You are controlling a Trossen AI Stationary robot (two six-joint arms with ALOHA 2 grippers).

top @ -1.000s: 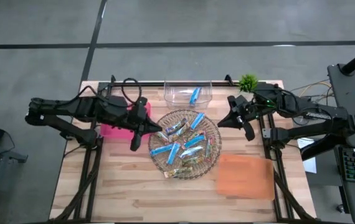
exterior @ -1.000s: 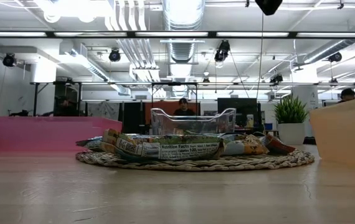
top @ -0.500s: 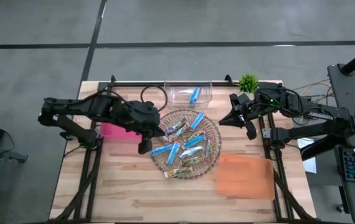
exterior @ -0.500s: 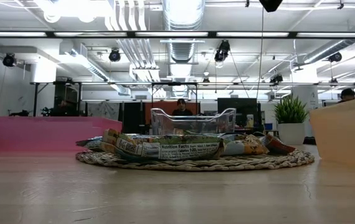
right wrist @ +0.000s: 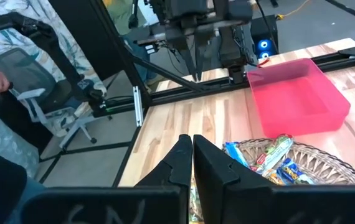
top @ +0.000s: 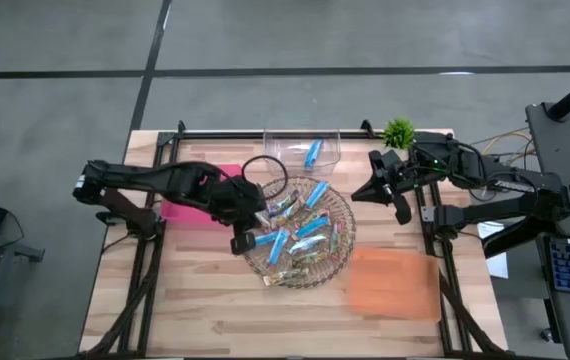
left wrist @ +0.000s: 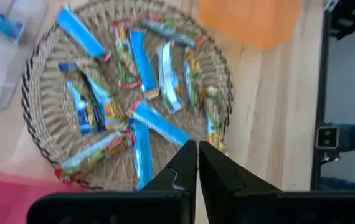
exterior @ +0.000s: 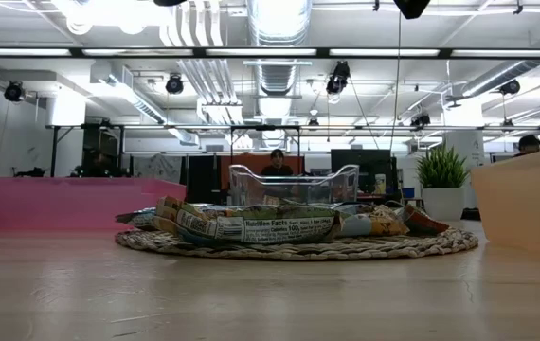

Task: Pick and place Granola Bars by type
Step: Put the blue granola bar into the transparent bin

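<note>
- Counter [top: 195, 300]: pale wooden top, seen from above with 1 arm at each side.
- Wicker tray [top: 337, 255]: round, woven, near the middle of the counter; in the low view [exterior: 384, 246] it lies flat with wrappers heaped on it.
- Granola Bars [top: 300, 235]: a loose pile on the wicker tray, bright blue wrappers mixed with silvery and brownish-green ones; the left wrist view [left wrist: 143, 74] shows them fanned across the weave at odd angles.
- Single blue bar [top: 312, 152]: lies apart from the pile, inside the clear bin.
- Clear bin [top: 280, 148]: transparent, at the far edge of the counter, just beyond the tray.
- Pink bin [top: 180, 210]: on the left side, beside the tray, partly hidden under the left arm; the right wrist view [right wrist: 296, 93] shows it open-topped.
- Orange bin [top: 395, 283]: on the right side, nearer the front edge, just beside the tray.
- Left gripper [top: 242, 240]: hangs above the left rim of the tray; its own wrist view [left wrist: 197, 163] shows the 2 fingers pressed together with nothing between them, bars lying below.
- Right gripper [top: 401, 212]: off to the right of the tray, over bare counter; in its wrist view [right wrist: 192, 152] the fingers are clenched together, empty.
- Small green plant [top: 398, 131]: at the far right corner of the counter.
</note>
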